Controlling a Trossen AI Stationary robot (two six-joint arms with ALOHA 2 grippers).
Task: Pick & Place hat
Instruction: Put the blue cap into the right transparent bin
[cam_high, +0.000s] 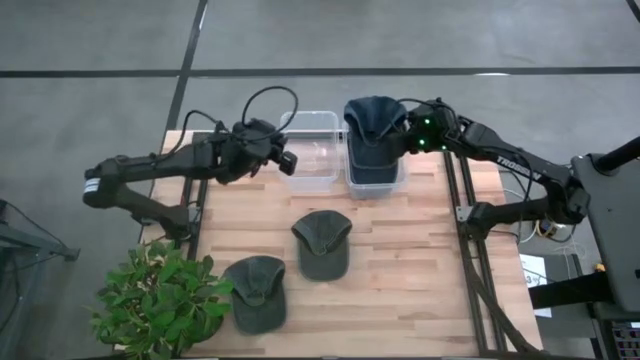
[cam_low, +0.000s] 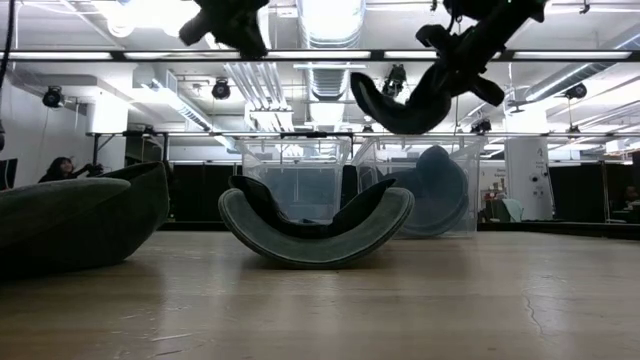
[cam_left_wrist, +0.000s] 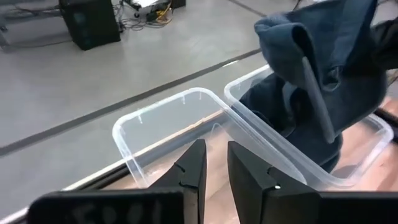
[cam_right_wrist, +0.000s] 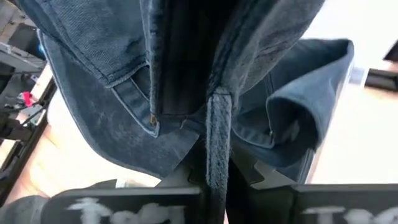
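A dark blue hat (cam_high: 375, 118) hangs above the right clear bin (cam_high: 398, 180), with my right gripper (cam_high: 412, 135) shut on it. A second dark blue hat (cam_left_wrist: 292, 127) lies inside that bin. My left gripper (cam_high: 288, 162) hovers at the left edge of the empty clear bin (cam_high: 312, 150). Its fingers (cam_left_wrist: 196, 174) stand a narrow gap apart with nothing between them. Two green hats lie upside down on the table, one at the middle (cam_high: 322, 243) and one nearer the front left (cam_high: 255, 290). My right gripper pinches the blue hat at its rear edge, where the back strap (cam_right_wrist: 217, 130) runs down between the two fingers. The fingers slant down from the table's right side. The hat (cam_low: 410, 105) hangs below and beside them, lifted clear above the bin.
The two bins stand side by side at the table's far edge. A potted plant (cam_high: 160, 300) fills the near left corner. Black frame rails (cam_high: 470, 250) run along the table's right side. The low view shows a person (cam_low: 60, 170) far back in the room.
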